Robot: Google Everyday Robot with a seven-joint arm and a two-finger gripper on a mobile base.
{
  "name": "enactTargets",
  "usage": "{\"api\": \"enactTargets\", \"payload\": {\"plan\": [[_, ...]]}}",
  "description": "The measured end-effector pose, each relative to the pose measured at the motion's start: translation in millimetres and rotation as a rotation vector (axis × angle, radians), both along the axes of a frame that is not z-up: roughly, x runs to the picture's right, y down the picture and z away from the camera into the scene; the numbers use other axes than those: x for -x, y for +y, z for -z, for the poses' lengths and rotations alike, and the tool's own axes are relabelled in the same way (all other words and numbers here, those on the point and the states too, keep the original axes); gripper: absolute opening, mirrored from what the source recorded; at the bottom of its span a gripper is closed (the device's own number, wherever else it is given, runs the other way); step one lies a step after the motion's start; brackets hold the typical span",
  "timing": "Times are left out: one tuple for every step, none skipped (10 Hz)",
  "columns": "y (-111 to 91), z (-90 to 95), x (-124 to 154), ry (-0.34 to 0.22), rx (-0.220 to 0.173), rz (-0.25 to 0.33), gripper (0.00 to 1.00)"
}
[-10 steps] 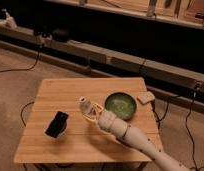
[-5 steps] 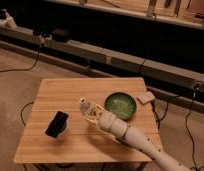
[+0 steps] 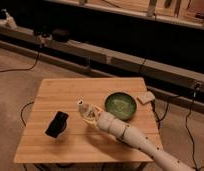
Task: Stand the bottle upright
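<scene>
The bottle (image 3: 85, 110) is small, pale and translucent with a round white top. It is near the middle of the wooden table (image 3: 60, 92), left of the green bowl (image 3: 120, 105), and leans with its top up and to the left. My gripper (image 3: 91, 116) reaches in from the lower right on a white arm (image 3: 140, 142). Its fingers sit on either side of the bottle's lower body and are shut on it.
A black object (image 3: 57, 124) lies on the left part of the table. A small tan item (image 3: 146, 97) lies at the right edge beside the bowl. Cables run over the floor around the table, and a long low shelf (image 3: 120, 62) runs behind it.
</scene>
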State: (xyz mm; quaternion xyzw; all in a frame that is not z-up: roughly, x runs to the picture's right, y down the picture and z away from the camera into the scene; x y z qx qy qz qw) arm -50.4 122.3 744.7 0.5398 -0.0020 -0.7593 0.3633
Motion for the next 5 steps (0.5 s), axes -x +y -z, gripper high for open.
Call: {"api": "enactTargets", "payload": {"plan": [[-2.7, 1.6, -0.3, -0.017, 0.003, -0.024, 0.00], [-1.3, 1.8, 3.2, -0.025, 0.003, -0.023, 0.00], [-1.9, 2.0, 3.2, -0.025, 0.002, -0.024, 0.00], [-1.8, 1.8, 2.8, -0.024, 0.002, -0.024, 0.00], [-1.9, 1.7, 1.9, -0.023, 0.002, -0.025, 0.00]]}}
